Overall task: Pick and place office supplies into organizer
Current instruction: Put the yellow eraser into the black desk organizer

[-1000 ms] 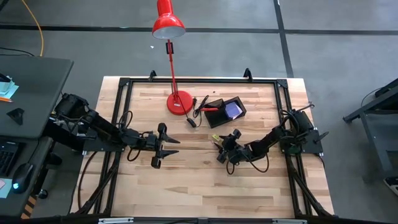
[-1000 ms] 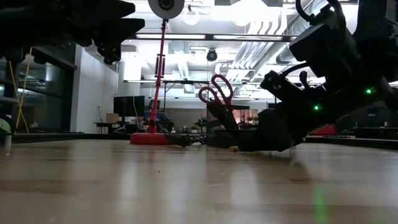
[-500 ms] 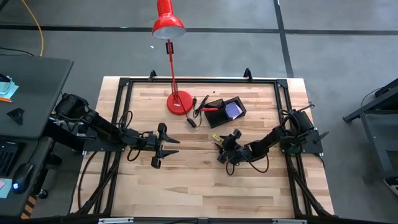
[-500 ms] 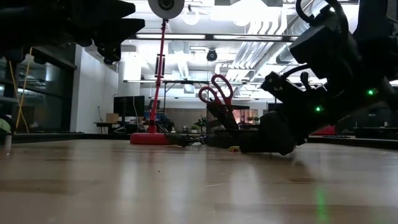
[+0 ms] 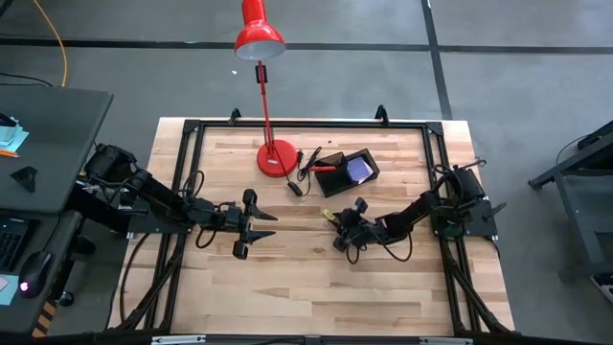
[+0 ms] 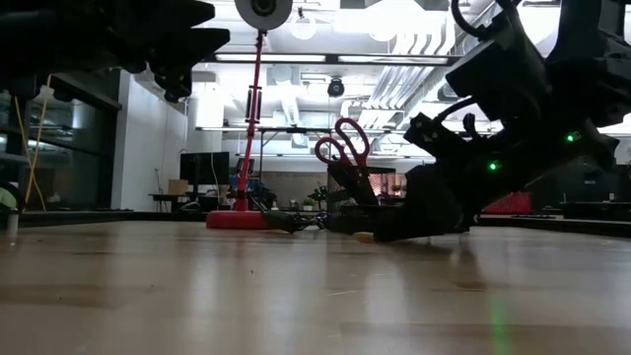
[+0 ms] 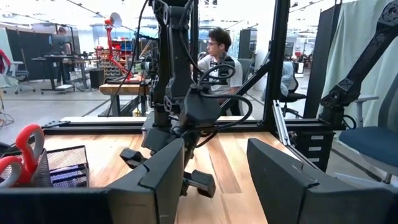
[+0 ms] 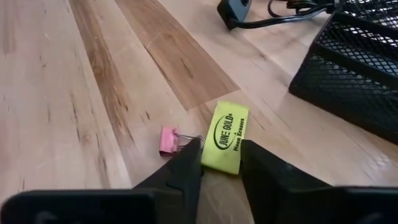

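Observation:
A yellow eraser (image 8: 225, 135) lies flat on the wooden table, with a small pink binder clip (image 8: 168, 140) just beside it. My right gripper (image 8: 221, 155) is low over the table middle (image 5: 343, 228), shut on the eraser's end. The black mesh organizer (image 5: 351, 171) stands farther back. It holds a purple-blue pad and red-handled scissors (image 6: 342, 148) that stand upright in it. My left gripper (image 5: 245, 223) hovers open over the table's left half, holding nothing. My right gripper pinches the eraser between its two fingers, one on each long side (image 8: 205, 152), at the end nearest the gripper. The fingers slant down from the table's right side and lie along the eraser. The eraser rests flat on the table.
A red desk lamp stands with its round base (image 5: 276, 158) at the far middle, its cord and switch (image 8: 235, 9) trailing toward the organizer. A black frame (image 5: 187, 144) runs round the table. Bare wood lies toward the near edge.
My right gripper has come down a little, onto the yellow eraser, and its fingers have drawn closer together. The eraser still lies on the table.

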`<action>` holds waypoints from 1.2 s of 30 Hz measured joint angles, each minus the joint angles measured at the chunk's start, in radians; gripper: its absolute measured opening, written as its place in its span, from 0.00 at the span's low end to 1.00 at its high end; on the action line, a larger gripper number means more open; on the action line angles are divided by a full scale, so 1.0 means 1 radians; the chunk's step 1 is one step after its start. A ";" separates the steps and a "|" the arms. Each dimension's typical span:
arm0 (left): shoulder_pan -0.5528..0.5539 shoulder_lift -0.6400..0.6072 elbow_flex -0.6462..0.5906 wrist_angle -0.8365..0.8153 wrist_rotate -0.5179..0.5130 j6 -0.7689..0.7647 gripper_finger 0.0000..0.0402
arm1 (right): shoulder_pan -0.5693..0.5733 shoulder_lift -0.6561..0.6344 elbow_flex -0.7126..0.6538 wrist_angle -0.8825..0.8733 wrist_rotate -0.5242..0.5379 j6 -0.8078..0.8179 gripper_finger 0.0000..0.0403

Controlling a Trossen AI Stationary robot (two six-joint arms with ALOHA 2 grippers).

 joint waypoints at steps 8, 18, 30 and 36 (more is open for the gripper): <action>0.000 0.000 0.000 -0.001 0.000 0.000 0.42 | 0.014 0.001 -0.001 0.013 0.003 -0.017 0.11; 0.000 0.000 0.000 -0.006 0.000 0.000 0.42 | 0.057 0.008 -0.005 0.122 -0.029 -0.141 0.11; 0.000 0.000 0.000 -0.008 0.000 0.000 0.42 | 0.066 0.007 -0.003 0.191 -0.087 -0.187 0.09; 0.000 0.000 0.000 -0.008 0.000 0.000 0.42 | 0.076 0.006 -0.003 0.257 -0.086 -0.231 0.09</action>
